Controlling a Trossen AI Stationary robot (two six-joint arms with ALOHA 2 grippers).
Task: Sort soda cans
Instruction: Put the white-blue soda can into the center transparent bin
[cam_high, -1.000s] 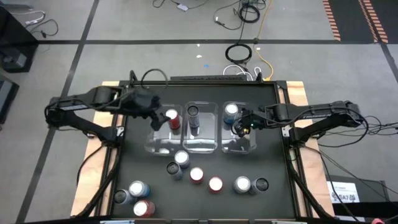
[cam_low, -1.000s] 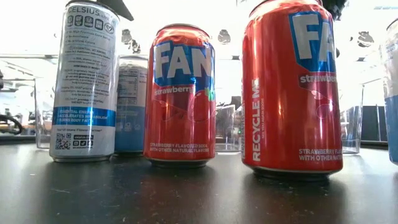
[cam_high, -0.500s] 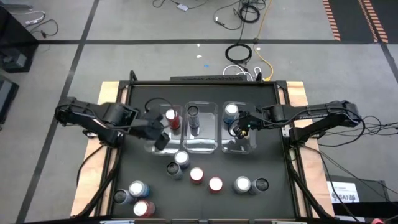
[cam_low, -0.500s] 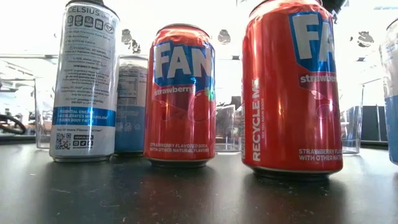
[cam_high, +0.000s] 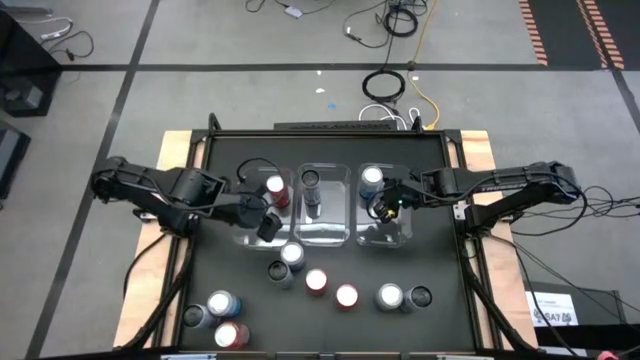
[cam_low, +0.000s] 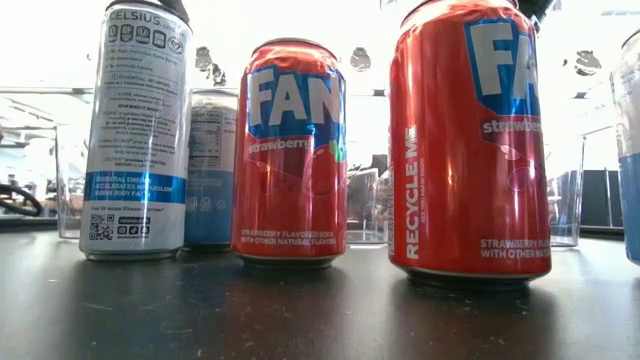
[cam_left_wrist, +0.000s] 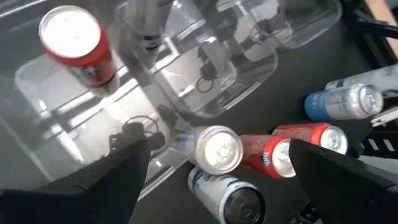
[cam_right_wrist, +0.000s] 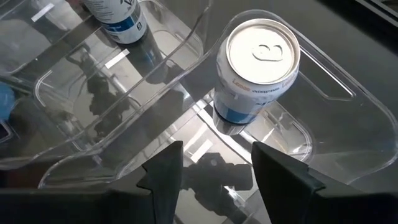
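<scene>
Cans: high view, three clear bins (cam_high: 325, 235) mid-table; red can (cam_high: 277, 190) in left bin, dark can (cam_high: 312, 183) in middle, blue can (cam_high: 372, 180) in right. Loose cans (cam_high: 318, 281) crowd table front. Left gripper (cam_high: 266, 222) over left bin's front edge; right gripper (cam_high: 384, 207) over right bin.

Low view: two red cans (cam_low: 290, 165), silver can (cam_low: 138, 130) block sight of bins.

Left wrist: fingers (cam_left_wrist: 118, 180) spread, empty; red can (cam_left_wrist: 78, 45) in bin, loose cans (cam_left_wrist: 214, 149) just outside.

Right wrist: fingers (cam_right_wrist: 283, 171) apart, empty, blue can (cam_right_wrist: 258, 71) beyond.

Two dark, slender jointed arms of matte black metal, the left arm (cam_high: 150, 190) and the right arm (cam_high: 500, 185), carry black cables looping along their links. Each ends in two broad, flat black fingers (cam_left_wrist: 118, 180), blunt-edged.
</scene>
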